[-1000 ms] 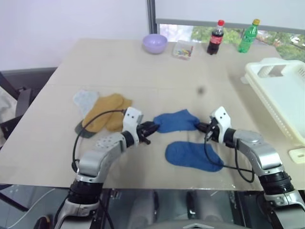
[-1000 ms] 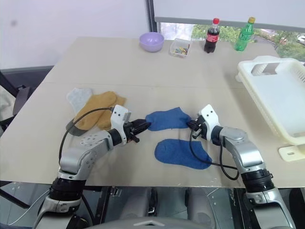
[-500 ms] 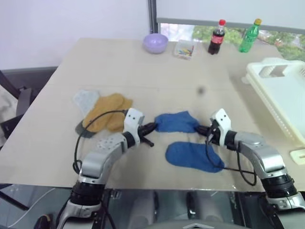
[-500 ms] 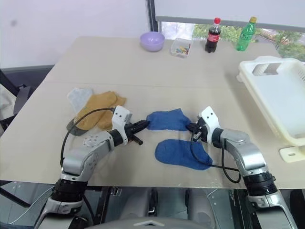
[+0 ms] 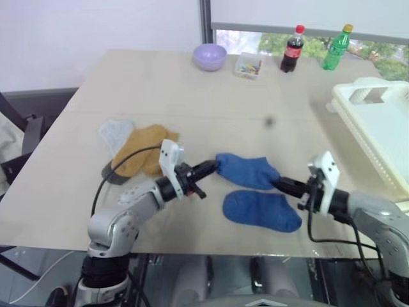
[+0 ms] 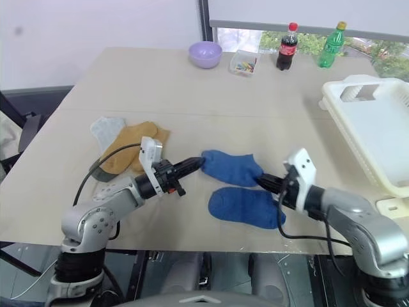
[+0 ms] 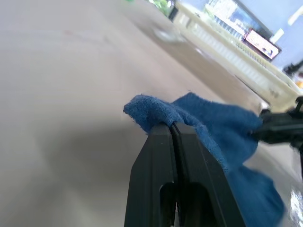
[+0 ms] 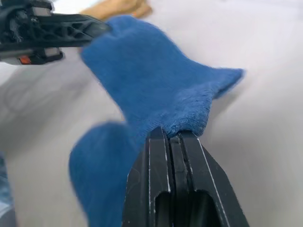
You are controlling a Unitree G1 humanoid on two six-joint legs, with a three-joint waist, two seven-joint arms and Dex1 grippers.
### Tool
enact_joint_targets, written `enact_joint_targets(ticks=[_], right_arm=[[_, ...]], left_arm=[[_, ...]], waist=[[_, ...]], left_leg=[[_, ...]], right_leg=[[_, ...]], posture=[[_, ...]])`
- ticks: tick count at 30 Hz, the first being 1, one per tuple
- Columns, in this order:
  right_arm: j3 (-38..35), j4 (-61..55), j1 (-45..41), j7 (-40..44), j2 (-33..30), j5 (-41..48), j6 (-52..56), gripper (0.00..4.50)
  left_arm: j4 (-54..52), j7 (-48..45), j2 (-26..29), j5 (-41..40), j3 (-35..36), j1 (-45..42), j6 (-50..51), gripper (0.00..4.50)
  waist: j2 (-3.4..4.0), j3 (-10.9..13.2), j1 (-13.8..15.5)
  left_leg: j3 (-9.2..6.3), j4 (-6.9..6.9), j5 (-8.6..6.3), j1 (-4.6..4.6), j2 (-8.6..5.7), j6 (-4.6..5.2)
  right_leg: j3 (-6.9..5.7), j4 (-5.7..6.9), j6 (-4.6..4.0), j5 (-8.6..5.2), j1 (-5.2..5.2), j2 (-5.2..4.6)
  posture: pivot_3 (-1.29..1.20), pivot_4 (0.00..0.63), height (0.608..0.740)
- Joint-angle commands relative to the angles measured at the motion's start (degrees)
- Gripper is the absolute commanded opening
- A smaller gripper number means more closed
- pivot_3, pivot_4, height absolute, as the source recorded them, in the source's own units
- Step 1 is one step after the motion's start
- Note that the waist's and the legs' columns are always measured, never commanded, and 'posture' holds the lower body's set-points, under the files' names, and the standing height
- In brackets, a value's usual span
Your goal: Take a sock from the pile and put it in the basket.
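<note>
Change: royal blue sock [image 5: 248, 171] now lifted, seemingly just off the table [image 5: 192, 89] | left gripper [image 5: 215, 167] clamped on its 9 o'clock end | right gripper [image 5: 279, 184] clamped on its 3 o'clock end | white slotted basket [image 5: 377, 121] at 2 o'clock, well apart | carry pending

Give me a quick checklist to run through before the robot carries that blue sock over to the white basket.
1. Left gripper jaws shut on the blue sock: ok.
2. Right gripper jaws shut on the sock's other end: ok.
3. Sock fully clear of the table: cannot tell; it hangs stretched between the grippers.
4. Second blue sock not caught along: ok, it lies flat on the table, ungripped.
5. Basket ready to receive: ok, open at the table's right side.
6. Rest of the pile undisturbed: ok, the yellow and grey socks lie apart to the left.
</note>
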Motion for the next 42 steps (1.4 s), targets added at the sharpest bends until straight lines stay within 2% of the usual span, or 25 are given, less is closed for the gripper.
enact_joint_targets(ticks=[1,8,13,24,31,35,36,40,42], right_arm=[[-7.8,-8.5,7.1,-0.3,-1.4,8.5,2.3,0.0],[-12.8,-12.5,18.8,-3.8,-1.8,14.3,1.9,0.0],[-12.8,-11.4,22.5,-4.3,-3.7,13.7,0.3,0.0],[-9.4,-7.4,22.6,-6.0,-4.6,9.2,-2.7,0.0],[-8.1,-6.3,23.8,-5.5,-5.6,8.5,-2.2,0.0],[-7.5,-6.2,25.1,-3.5,-7.2,8.9,-2.1,1.28],[-7.5,-6.4,25.6,-2.7,-7.7,8.7,-2.6,1.83],[-8.9,-5.7,26.4,-0.7,-8.7,4.3,-8.5,3.5],[-9.3,-4.9,24.8,1.2,-8.6,1.7,-13.7,3.5]], left_arm=[[-6.9,-2.6,3.5,-0.9,-1.1,2.4,-0.2,0.04],[-12.6,-2.9,6.9,3.8,-4.8,7.8,-4.8,0.04],[-12.5,-3.3,7.8,7.8,-8.6,11.2,-8.4,0.04],[-8.1,-4.1,5.3,8.8,-11.4,13.4,-10.4,0.04],[-1.5,-5.8,3.0,9.9,-13.8,14.7,-12.3,0.04],[2.0,-6.8,1.9,11.5,-15.1,14.2,-14.4,0.0],[2.7,-6.8,1.8,12.5,-15.4,14.0,-15.3,0.0],[5.8,-7.2,0.9,15.1,-16.2,12.7,-19.0,0.0],[7.8,-8.1,0.6,15.5,-16.1,12.1,-20.3,0.0]], waist=[[-0.01,0.0,0.1],[0.0,0.0,0.2],[0.0,0.0,0.3],[-0.01,0.0,0.9],[-0.02,0.0,1.0],[0.11,-0.1,1.1],[0.17,-0.1,1.1],[0.26,-0.2,1.1],[0.3,-0.2,1.0]], left_leg=[[-0.02,-0.01,0.0,-0.02,0.01,0.0],[0.03,-0.01,-0.01,0.06,0.03,-0.02],[0.08,-0.05,-0.01,-0.04,0.02,-0.03],[0.12,-0.05,-0.01,-0.12,-0.01,-0.02],[0.12,-0.05,-0.01,-0.19,-0.03,-0.01],[0.1,-0.05,-0.01,-0.15,-0.02,-0.01],[0.11,-0.05,-0.01,-0.15,-0.03,-0.01],[0.11,-0.04,-0.01,-0.12,-0.08,-0.01],[0.13,-0.03,-0.01,-0.09,-0.1,-0.01]], right_leg=[[0.0,0.0,0.0,-0.01,-0.02,-0.01],[0.08,0.0,0.07,-0.04,-0.05,-0.1],[0.09,0.0,0.08,-0.04,-0.18,-0.23],[0.1,-0.02,0.09,-0.05,-0.34,-0.21],[0.1,-0.02,0.09,-0.05,-0.35,-0.22],[0.08,-0.02,0.09,-0.05,-0.35,-0.27],[0.09,-0.02,0.09,-0.05,-0.35,-0.29],[0.09,-0.02,0.09,-0.05,-0.32,-0.31],[0.1,-0.01,0.1,-0.04,-0.29,-0.31]], posture=[[0.0,0.15,0.73],[0.0,0.15,0.73],[0.0,0.15,0.73],[0.0,0.15,0.73],[0.0,0.15,0.73],[0.0,0.15,0.73],[0.0,0.15,0.73],[0.0,0.15,0.73],[0.0,0.15,0.73]])
